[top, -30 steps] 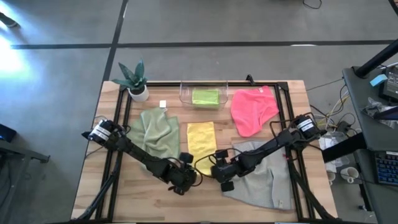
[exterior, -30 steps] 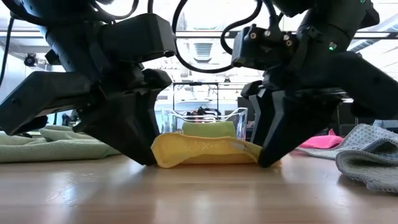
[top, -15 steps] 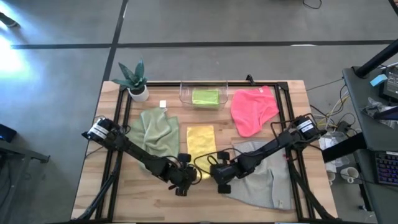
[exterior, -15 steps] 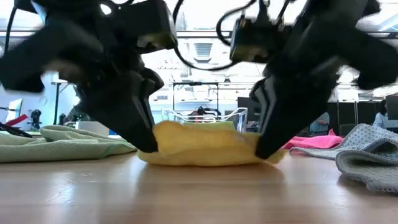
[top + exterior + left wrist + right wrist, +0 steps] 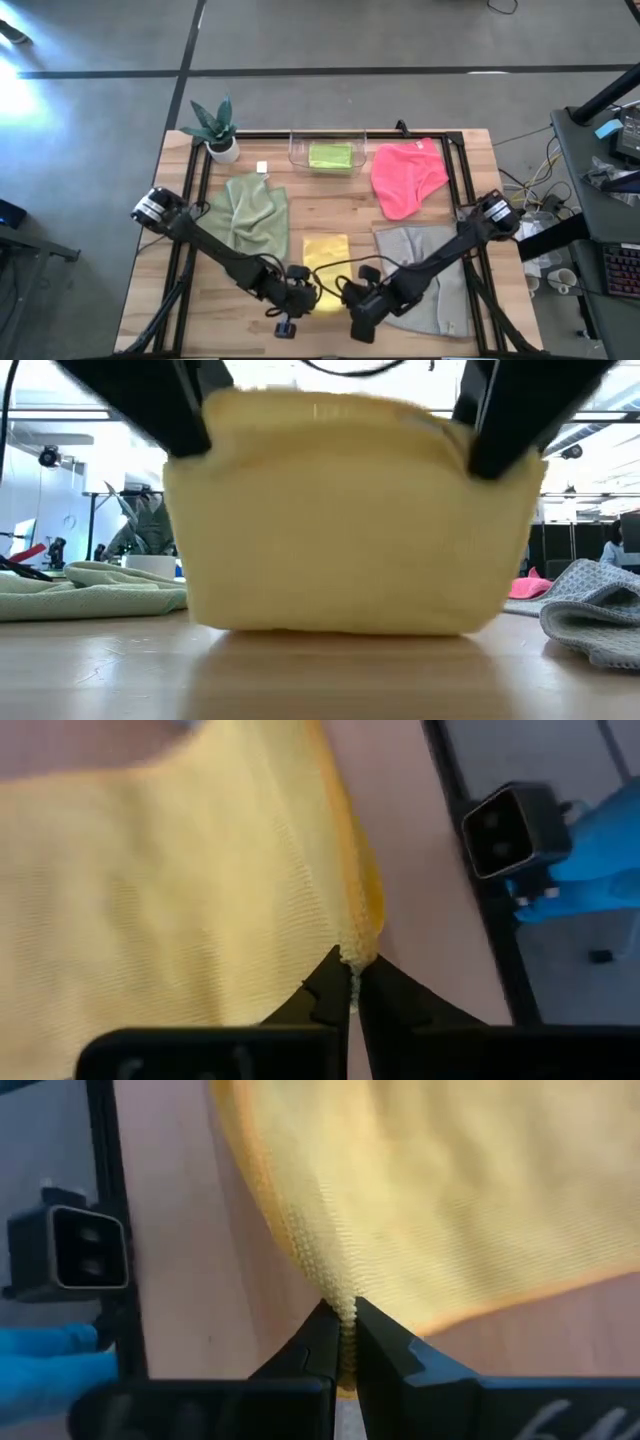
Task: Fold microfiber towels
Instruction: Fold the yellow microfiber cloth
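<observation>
Nubby matt yellow towel (image 5: 350, 520) cloth

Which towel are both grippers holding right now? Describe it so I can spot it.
On the wooden table, look at the near edge, between the sage green towel and the grey towel. It is the yellow towel, the only one pinched at two corners.

A grey concrete floor (image 5: 330, 40) surrounds the wooden desk (image 5: 470, 340); right of the desk stands a cluttered workstation (image 5: 610, 190) with cables.
</observation>
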Available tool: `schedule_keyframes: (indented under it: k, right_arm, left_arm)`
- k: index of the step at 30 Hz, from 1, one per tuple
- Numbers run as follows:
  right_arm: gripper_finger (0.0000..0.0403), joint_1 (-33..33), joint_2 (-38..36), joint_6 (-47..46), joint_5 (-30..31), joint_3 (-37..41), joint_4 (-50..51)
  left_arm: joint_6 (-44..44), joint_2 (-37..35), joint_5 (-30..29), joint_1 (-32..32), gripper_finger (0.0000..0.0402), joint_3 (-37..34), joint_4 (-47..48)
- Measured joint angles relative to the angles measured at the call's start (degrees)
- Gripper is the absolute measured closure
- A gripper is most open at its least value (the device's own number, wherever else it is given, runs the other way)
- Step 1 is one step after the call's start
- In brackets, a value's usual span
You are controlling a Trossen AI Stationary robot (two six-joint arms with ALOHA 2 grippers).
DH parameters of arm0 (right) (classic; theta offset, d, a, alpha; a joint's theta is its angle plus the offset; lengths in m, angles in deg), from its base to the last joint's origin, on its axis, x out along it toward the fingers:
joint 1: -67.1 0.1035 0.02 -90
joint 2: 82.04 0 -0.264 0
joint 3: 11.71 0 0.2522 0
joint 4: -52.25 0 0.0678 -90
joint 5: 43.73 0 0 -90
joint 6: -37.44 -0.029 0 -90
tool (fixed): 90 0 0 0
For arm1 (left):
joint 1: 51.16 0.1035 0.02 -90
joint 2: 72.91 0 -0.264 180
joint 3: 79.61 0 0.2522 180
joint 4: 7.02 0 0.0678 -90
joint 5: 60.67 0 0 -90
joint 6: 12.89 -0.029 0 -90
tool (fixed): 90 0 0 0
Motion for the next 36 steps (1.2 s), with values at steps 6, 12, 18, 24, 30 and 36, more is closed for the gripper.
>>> schedule_keyframes:
  k: [6,12,18,24,30,36]
  right_arm:
    - [0.0390,-1.2,0.0,-0.1,5.2,-1.8,4.4]
    - [0.0390,-6.4,0.0,-1.5,10.3,0.1,7.2]
    - [0.0390,-12.0,0.0,0.8,11.1,2.3,7.5]
    - [0.0390,-15.5,0.0,1.6,10.5,3.3,7.4]
    - [0.0390,-17.0,0.0,2.0,8.6,3.5,7.4]
    - [0.0390,-17.8,0.0,2.2,8.8,3.5,7.3]
  left_arm:
    - [0.0,-3.4,-9.8,1.1,0.0401,0.2,7.6]
    - [1.8,-3.6,-13.6,5.4,0.0401,0.0,12.7]
    - [4.3,-3.4,-13.6,11.0,0.0401,-0.2,15.8]
    - [6.0,-3.2,-12.5,14.6,0.0401,-0.2,17.2]
    - [6.1,-3.2,-12.0,15.5,0.0397,-0.2,17.2]
    - [6.0,-3.2,-13.7,16.1,0.0352,-0.2,17.2]
